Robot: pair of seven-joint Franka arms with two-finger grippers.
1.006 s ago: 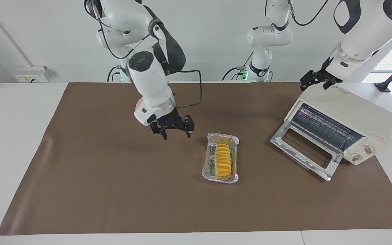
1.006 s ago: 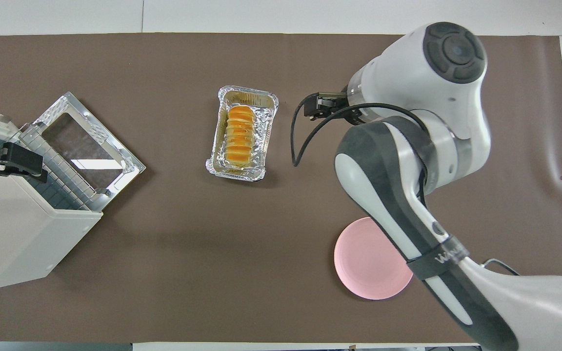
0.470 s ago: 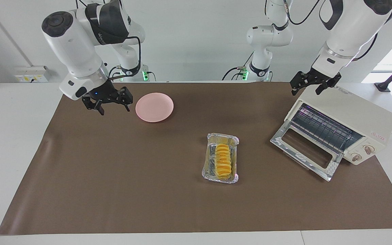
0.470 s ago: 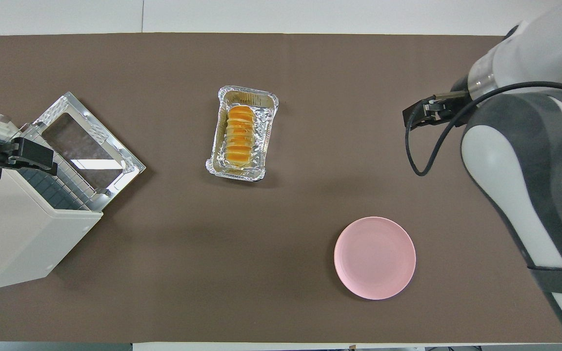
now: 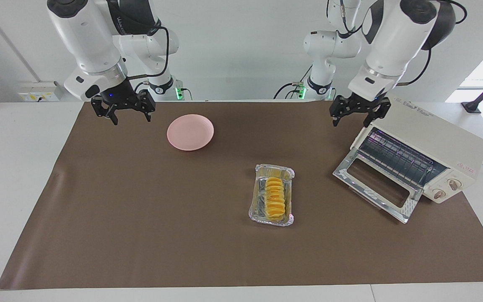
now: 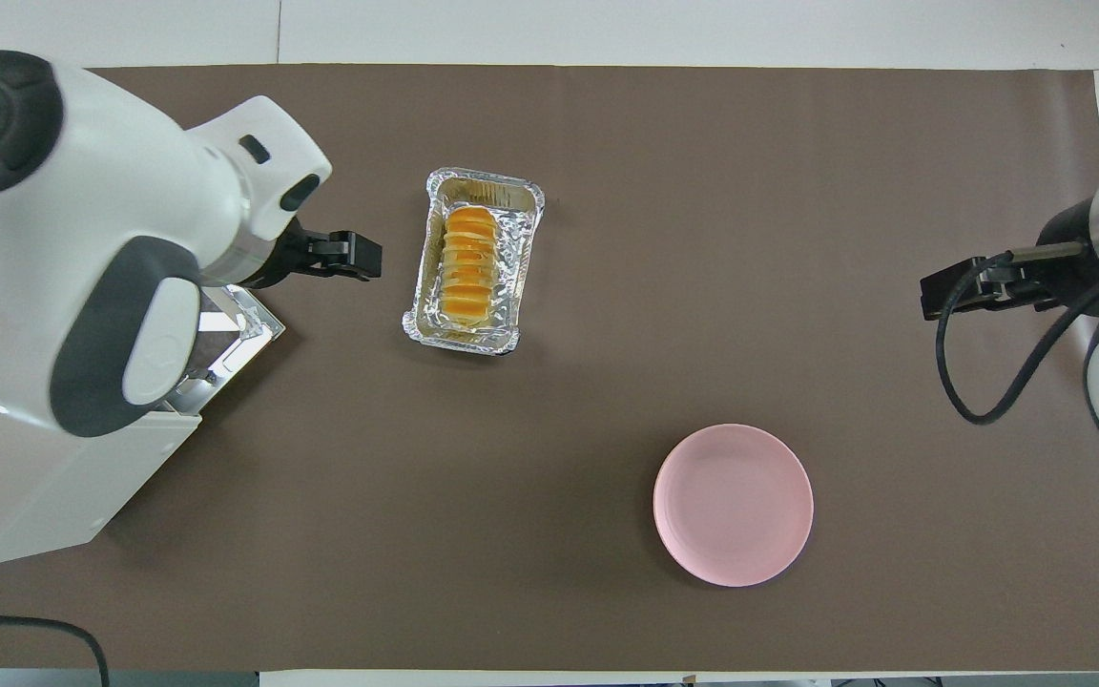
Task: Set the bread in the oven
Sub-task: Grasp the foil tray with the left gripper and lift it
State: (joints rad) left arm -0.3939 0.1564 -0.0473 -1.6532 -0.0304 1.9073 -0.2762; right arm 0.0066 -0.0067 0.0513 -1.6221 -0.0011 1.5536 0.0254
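Both grippers hang empty with fingers spread wide. The bread (image 5: 275, 199) lies in a foil tray (image 5: 262, 212) mid-table, well apart from either. The left gripper (image 5: 354, 116) hovers above the mat beside the oven (image 5: 442, 147), whose glass door (image 5: 375, 188) is dropped open. The right gripper (image 5: 123, 112) hovers near the pink plate (image 5: 190, 131), over the mat's (image 5: 141, 218) side at the right arm's end.

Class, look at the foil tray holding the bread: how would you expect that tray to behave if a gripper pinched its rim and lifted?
The foil tray looks thin and crinkled, so its rim would probably buckle rather than stay stiff. It likely weighs little, so a push would slide it across the brown mat. The bread lies loose inside and might shift if the tray tilts.
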